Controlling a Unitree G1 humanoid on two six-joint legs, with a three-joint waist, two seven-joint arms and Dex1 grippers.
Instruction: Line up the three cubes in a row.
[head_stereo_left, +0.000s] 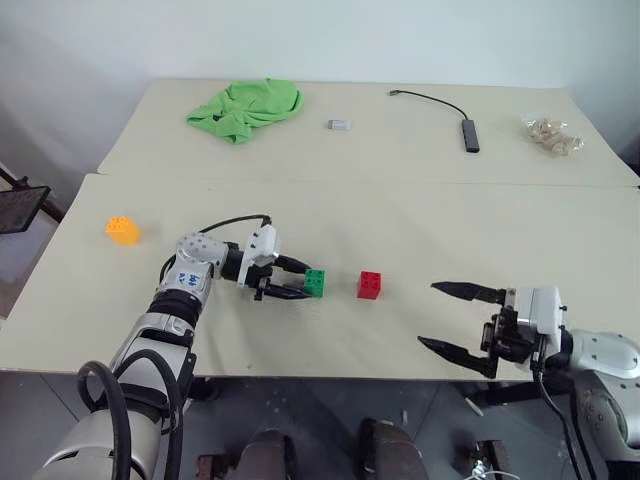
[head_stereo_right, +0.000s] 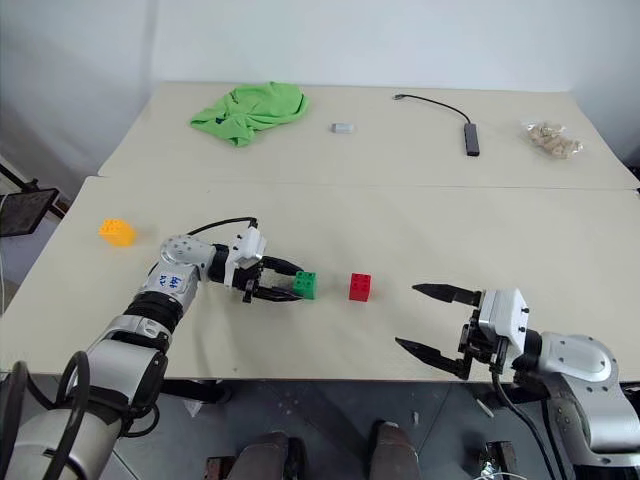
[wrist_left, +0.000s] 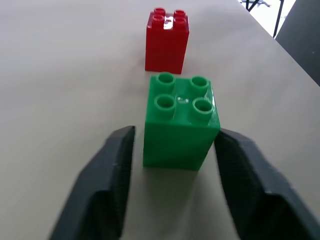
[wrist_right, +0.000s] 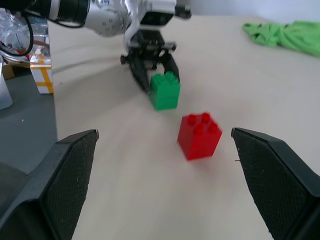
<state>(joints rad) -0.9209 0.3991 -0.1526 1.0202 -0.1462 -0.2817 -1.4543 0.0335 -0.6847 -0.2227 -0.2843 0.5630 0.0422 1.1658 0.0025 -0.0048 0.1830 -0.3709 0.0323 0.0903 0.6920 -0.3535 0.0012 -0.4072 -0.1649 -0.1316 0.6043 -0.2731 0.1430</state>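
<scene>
A: Two fingers of the left gripper flank the green cube, which stands on the table. Gaps show on both sides, so nothing is clamped; probably a release beside the red cube just past the fingertips.

B: And the orange-yellow cube?

A: Well behind that wrist, not yet aligned. The head views show it. The right gripper hangs spread and empty, beyond the red cube.
</scene>
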